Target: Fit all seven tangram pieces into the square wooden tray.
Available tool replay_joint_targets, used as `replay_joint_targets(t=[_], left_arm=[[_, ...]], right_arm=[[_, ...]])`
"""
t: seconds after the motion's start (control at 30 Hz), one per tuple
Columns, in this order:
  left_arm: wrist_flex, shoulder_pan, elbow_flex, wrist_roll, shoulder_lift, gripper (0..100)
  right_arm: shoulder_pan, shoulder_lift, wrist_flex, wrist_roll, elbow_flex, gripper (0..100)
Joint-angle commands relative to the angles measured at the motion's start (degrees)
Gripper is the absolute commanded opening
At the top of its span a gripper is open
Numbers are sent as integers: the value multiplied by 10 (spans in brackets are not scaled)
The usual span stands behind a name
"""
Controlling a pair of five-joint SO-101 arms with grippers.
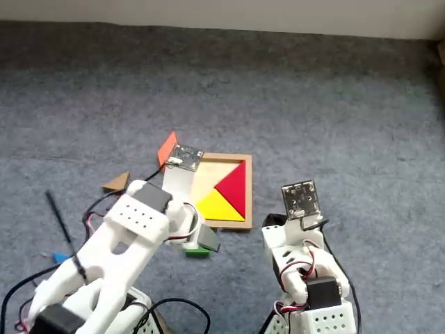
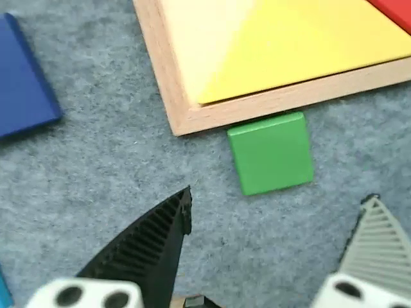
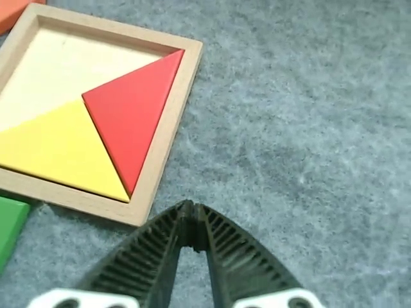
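- The green square (image 2: 271, 153) lies against the wooden tray (image 2: 168, 77)'s outer rim; bare carpet borders its other three sides.
- The left gripper (image 2: 279, 196) hangs just short of it, jaws spread apart.
- The red triangle (image 3: 131, 112) and yellow triangle (image 3: 58, 147) fill half the tray; the remaining floor is bare wood.
- A blue piece (image 2: 22, 80) lies well aside.

High view: left arm (image 1: 118, 243) covers left side of tray (image 1: 249, 191) and most of green square (image 1: 197, 251); blue piece (image 1: 61, 257) a mere sliver. Left wrist view: blue piece, tray, red triangle (image 2: 395, 11) cut by edges. Right wrist view: orange piece (image 3: 16, 11) cropped at corner.
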Motion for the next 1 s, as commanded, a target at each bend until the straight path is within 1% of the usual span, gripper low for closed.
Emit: replay_joint_targets(t=[0.0, 0.17, 0.27, 0.37, 0.7, 0.87, 0.9, 0.97], left_arm=[[-50, 27, -26, 38, 63, 383], [-103, 28, -29, 39, 164, 383], [-110, 27, -32, 39, 195, 382], [-107, 27, -33, 39, 195, 374], [-111, 31, -37, 34, 195, 127], [-106, 33, -55, 33, 195, 37], [-106, 33, -59, 29, 195, 19], [-105, 33, -66, -6, 194, 4]], right_arm=[[8, -2, 1, -4, 88, 5], [9, -2, 1, -4, 88, 5], [21, -4, 1, -4, 88, 5], [24, -5, 1, -4, 88, 5], [24, -5, 1, -4, 88, 5], [24, -5, 1, -4, 88, 5], [24, -5, 1, -4, 88, 5], [24, -5, 1, -4, 88, 5]])
